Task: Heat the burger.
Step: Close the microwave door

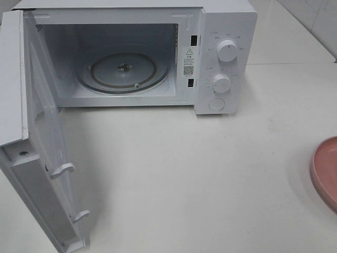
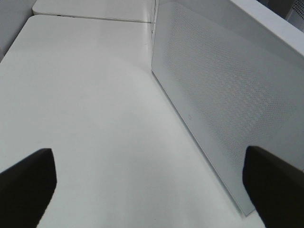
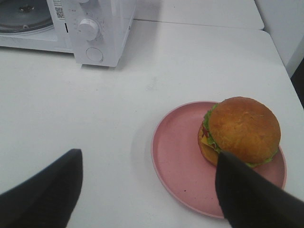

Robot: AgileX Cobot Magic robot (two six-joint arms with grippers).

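Note:
The burger (image 3: 242,126), with a golden-brown bun, green lettuce and yellow cheese, sits on the right half of a round pink plate (image 3: 178,156) in the right wrist view. My right gripper (image 3: 147,159) hangs open over the plate's near side; one dark finger (image 3: 247,194) overlaps the burger's edge and nothing is held. My left gripper (image 2: 148,153) is open and empty above the bare table, beside the outer face of the microwave door (image 2: 228,95). In the exterior high view the burger is out of frame and neither gripper shows.
The white microwave (image 1: 226,31) stands at the back with its door (image 1: 37,132) swung wide open to the left. A glass turntable (image 1: 122,71) lies inside. Only a slice of the pink plate (image 1: 325,168) shows at the right edge. Two knobs and a button face front.

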